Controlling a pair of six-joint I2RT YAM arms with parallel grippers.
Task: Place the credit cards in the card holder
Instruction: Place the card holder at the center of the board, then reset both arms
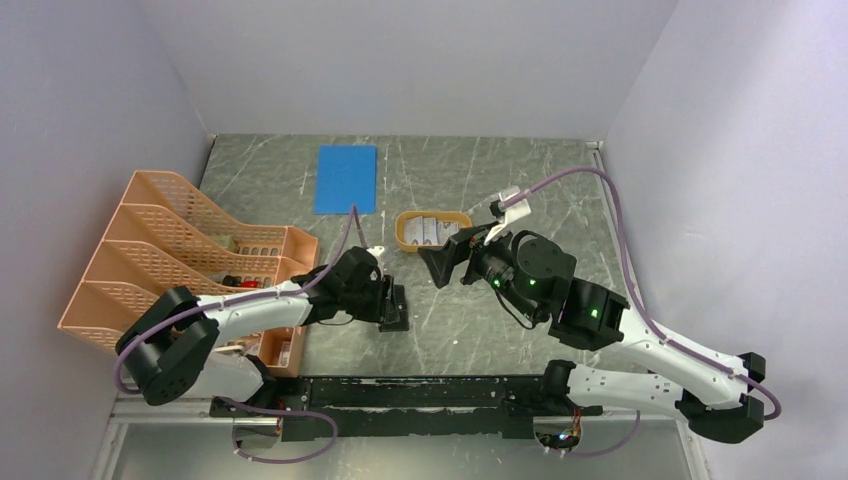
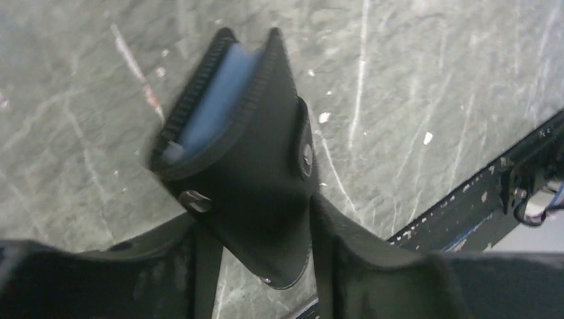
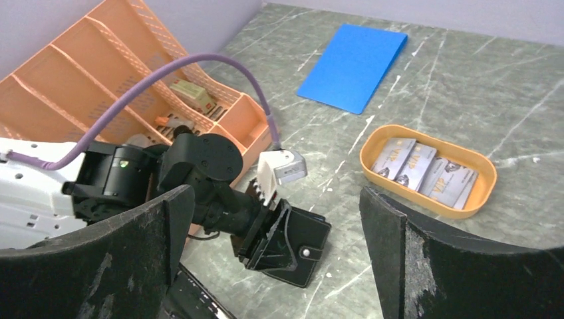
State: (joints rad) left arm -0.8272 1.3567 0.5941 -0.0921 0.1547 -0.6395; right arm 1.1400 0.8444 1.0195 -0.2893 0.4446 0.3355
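The card holder (image 1: 393, 305) is a small black wallet with a snap tab, lying on the marble table with its fold slightly apart and bluish lining showing (image 2: 253, 166). My left gripper (image 1: 388, 300) straddles one end of it (image 3: 299, 242), a finger on either side. Whether the fingers (image 2: 206, 252) still press it I cannot tell. The credit cards (image 1: 432, 231) lie side by side in an orange oval tray (image 3: 425, 203); in the right wrist view the cards (image 3: 425, 171) look pale grey. My right gripper (image 1: 445, 262) hovers wide open (image 3: 276, 196) above the table between wallet and tray, holding nothing.
An orange mesh file rack (image 1: 180, 250) fills the left side, close behind my left arm. A flat blue sheet (image 1: 346, 178) lies at the back. A black rail (image 1: 420, 390) runs along the near edge. Grey walls enclose the table.
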